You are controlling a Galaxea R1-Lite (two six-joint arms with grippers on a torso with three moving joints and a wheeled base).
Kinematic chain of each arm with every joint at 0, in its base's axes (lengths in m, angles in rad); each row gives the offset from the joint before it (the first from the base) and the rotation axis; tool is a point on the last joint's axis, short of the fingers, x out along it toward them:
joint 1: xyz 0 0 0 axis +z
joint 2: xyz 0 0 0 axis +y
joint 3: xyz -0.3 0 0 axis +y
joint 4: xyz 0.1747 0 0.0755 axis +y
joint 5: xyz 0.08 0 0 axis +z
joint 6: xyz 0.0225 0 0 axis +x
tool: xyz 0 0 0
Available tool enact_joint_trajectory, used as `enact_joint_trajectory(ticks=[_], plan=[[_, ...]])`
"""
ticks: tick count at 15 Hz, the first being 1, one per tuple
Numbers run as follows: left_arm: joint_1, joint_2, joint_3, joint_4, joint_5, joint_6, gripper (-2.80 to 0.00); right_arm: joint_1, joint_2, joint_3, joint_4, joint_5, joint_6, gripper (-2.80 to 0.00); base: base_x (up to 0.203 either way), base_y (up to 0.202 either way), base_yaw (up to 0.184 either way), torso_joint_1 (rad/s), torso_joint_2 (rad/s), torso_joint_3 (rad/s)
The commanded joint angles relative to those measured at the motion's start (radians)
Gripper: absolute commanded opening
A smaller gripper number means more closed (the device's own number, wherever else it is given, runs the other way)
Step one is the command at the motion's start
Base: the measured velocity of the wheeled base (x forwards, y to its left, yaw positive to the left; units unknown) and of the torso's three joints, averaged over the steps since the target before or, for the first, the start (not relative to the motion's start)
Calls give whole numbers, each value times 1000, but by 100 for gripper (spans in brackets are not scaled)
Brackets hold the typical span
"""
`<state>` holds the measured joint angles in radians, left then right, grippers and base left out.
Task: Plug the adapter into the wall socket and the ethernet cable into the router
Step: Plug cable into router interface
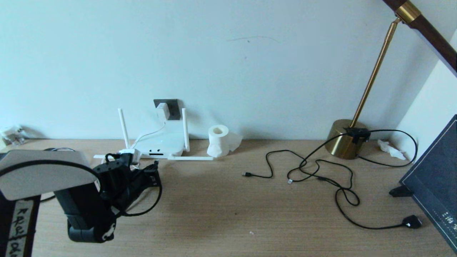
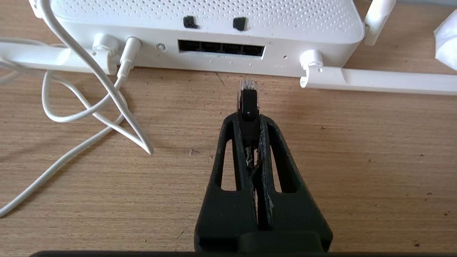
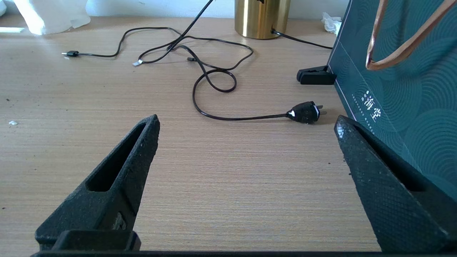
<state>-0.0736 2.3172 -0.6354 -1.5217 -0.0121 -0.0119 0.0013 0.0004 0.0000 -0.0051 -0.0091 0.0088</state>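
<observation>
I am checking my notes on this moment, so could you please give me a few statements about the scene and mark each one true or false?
1. The adapter is already plugged into the wall socket. True.
2. The left gripper is open and holds nothing. False: it is shut on the plug of the ethernet cable.
3. The cable's plug is already seated in the router. False: its tip sits just short of the row of ports, with bare table between them.
4. The right gripper is open, with nothing between its fingers. True.
5. The lamp's plug is pushed into a socket. False: it lies loose on the table.
</observation>
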Motion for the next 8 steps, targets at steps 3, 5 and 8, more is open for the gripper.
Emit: enact_joint_trajectory(ticks=[3, 5, 8], plan=[[1, -1, -9, -8, -2, 0, -280, 0, 1, 0, 1, 0, 0, 0, 0, 0, 0, 0, 0, 0], [10, -2, -15, -8, -3, 0, -280, 0, 1, 0, 0, 0, 0, 0, 0, 0, 0, 0, 0, 0], [44, -5, -30, -8, -10, 0, -280, 0, 1, 0, 1, 0, 0, 0, 0, 0, 0, 0, 0, 0]])
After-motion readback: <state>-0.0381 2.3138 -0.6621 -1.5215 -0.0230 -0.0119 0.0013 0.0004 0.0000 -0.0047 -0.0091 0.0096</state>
